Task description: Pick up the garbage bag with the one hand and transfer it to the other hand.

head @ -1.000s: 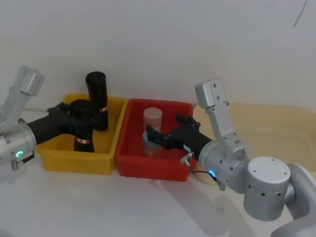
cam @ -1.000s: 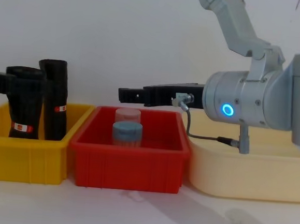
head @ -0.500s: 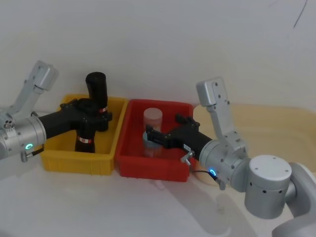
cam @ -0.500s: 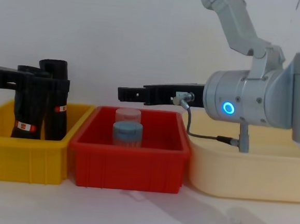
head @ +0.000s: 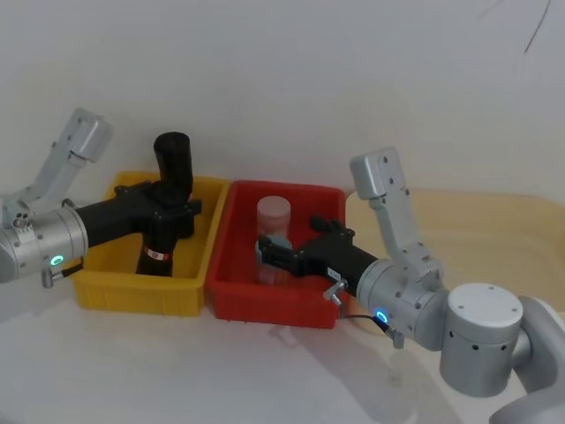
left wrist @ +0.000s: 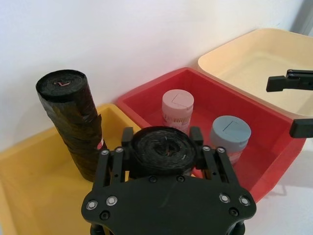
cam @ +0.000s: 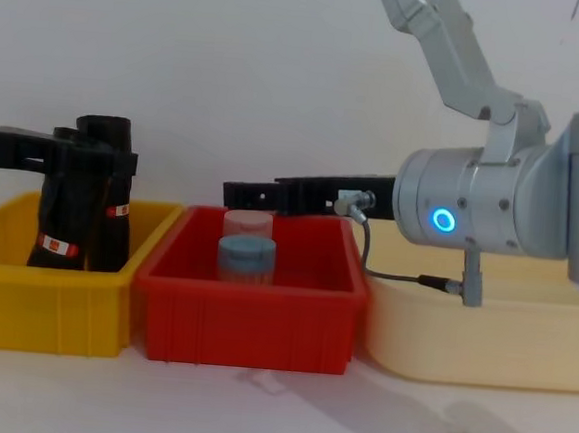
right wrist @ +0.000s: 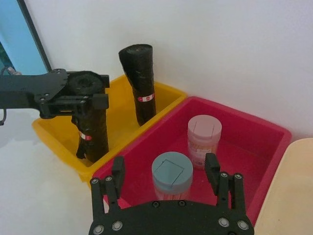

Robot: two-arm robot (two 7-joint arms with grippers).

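Head view, starting at the left: the left gripper [head: 168, 210], whose silver-grey wrist carries a teal-green light ring [head: 56, 261], reaches in over the yellow bin [head: 132, 290]. It is clamped on the garbage bag [head: 155, 252], the short, thick black roll. Seen from the left wrist, its fingers [left wrist: 128, 142] press against opposite sides of the roll near the top. The roll stands inside the bin, leaning a little, with its red-and-white label band [cam: 56, 246] low down. The bin's front wall hides the roll's foot in the chest view, so I cannot tell whether it rests on the bin floor. Just behind it the taller black roll [head: 172, 159] stands toward the back of the same bin.

Next along, the red bin [head: 265, 305] sits right against the yellow one. It holds two jars close together, a pink-lidded jar [head: 274, 210] farther back and a blue-lidded jar [right wrist: 168, 174] nearer the front.

The right gripper [head: 289, 235], marked by a blue light ring [cam: 442, 220], stretches in from the right over the red bin. Its two fingers [right wrist: 211, 169] are spread wide and hold nothing. In the chest view it hangs above the jar tops. A thin grey cable [cam: 385, 275] loops under its wrist. A cream tray [head: 503, 212] lies beside the red bin on the far right.
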